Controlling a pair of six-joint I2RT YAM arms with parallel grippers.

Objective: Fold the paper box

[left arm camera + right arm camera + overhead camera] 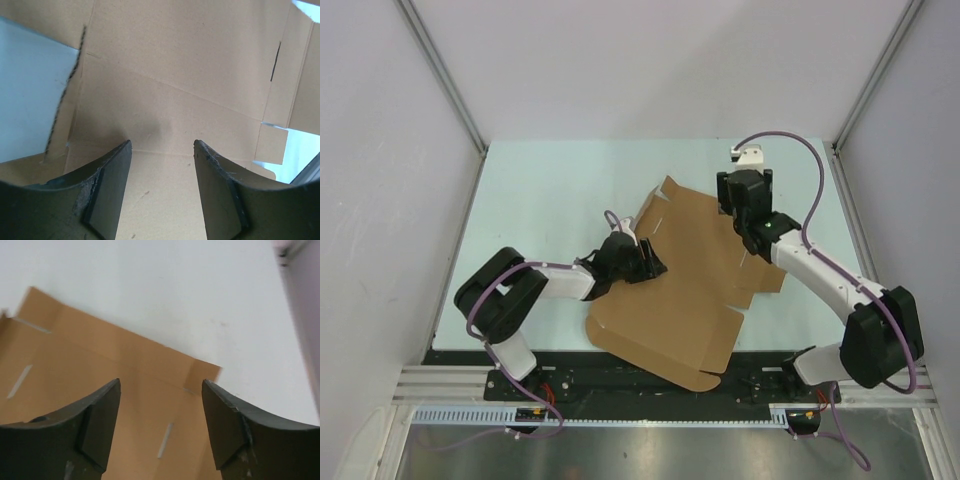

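The paper box (685,290) is a flat brown die-cut cardboard sheet with flaps and slits, lying across the middle of the table. My left gripper (648,260) rests over its left edge, jaws open, with bare cardboard (165,100) between and beyond them. My right gripper (745,205) hovers over the sheet's far right part, jaws open and empty. In the right wrist view the sheet's far edge and a small corner tab (202,375) lie just ahead of the fingertips, with narrow slits in the cardboard (100,365).
Pale green tabletop (550,200) surrounds the sheet, with white walls on three sides. The sheet's near corner (700,378) overhangs the black rail at the table's front edge, between the two arm bases.
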